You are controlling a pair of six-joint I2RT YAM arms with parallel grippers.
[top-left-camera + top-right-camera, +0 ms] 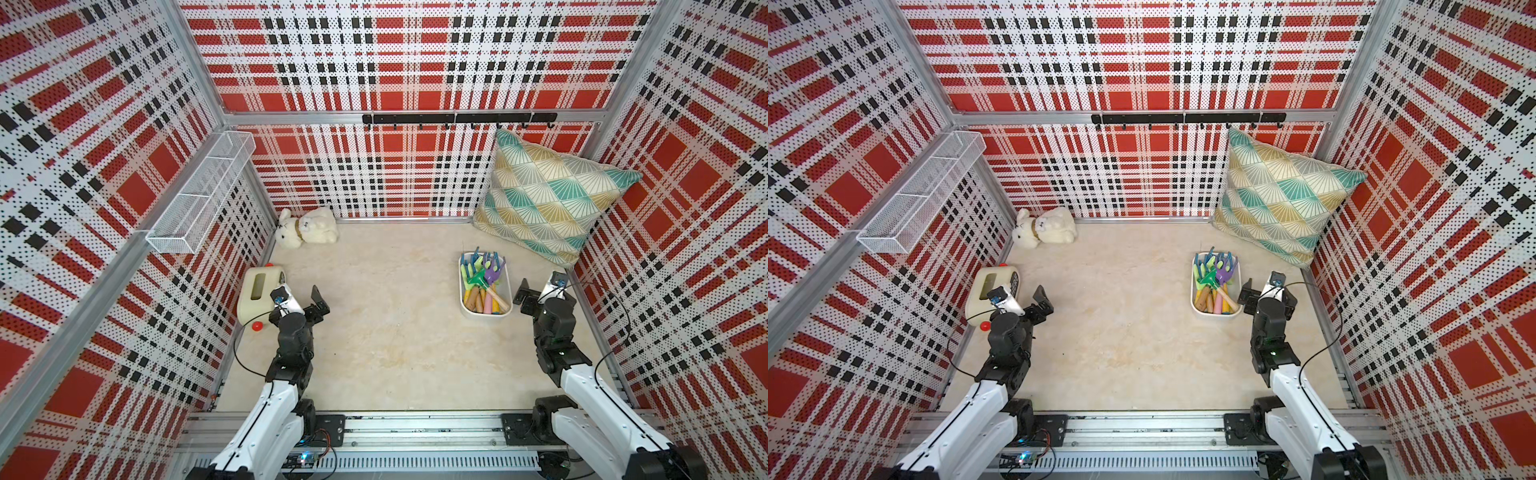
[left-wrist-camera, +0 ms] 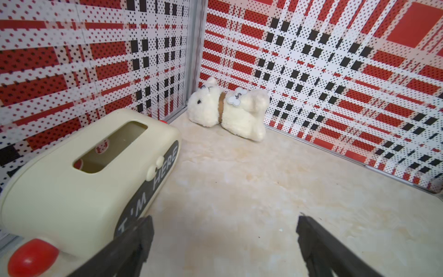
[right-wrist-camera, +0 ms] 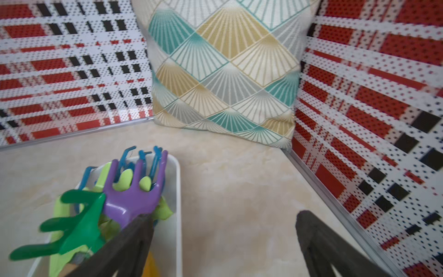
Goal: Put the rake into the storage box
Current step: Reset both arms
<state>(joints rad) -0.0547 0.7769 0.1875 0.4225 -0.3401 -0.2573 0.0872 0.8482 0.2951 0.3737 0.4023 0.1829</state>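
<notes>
The storage box (image 1: 484,314) (image 1: 1214,313) is a small white tub on the floor at the right, in both top views. Several toy rakes lie heaped in it, heads toward the back wall. Every rake I see is inside it, among them a purple rake (image 3: 134,191) (image 1: 491,270) and a green rake (image 3: 76,223) (image 1: 478,280). My right gripper (image 1: 539,284) (image 3: 224,214) hangs open just right of the box, holding nothing. One of its fingers (image 3: 134,237) is close to the box's right side. My left gripper (image 1: 300,291) (image 2: 224,218) is open and empty over bare floor at the left.
A cream box with a slot (image 1: 259,291) (image 2: 79,179) and a red knob (image 1: 257,326) sits beside my left gripper. A white plush dog (image 1: 305,228) lies in the back left corner. A patterned pillow (image 1: 548,199) leans in the back right corner. A wire-mesh basket (image 1: 199,191) hangs on the left wall.
</notes>
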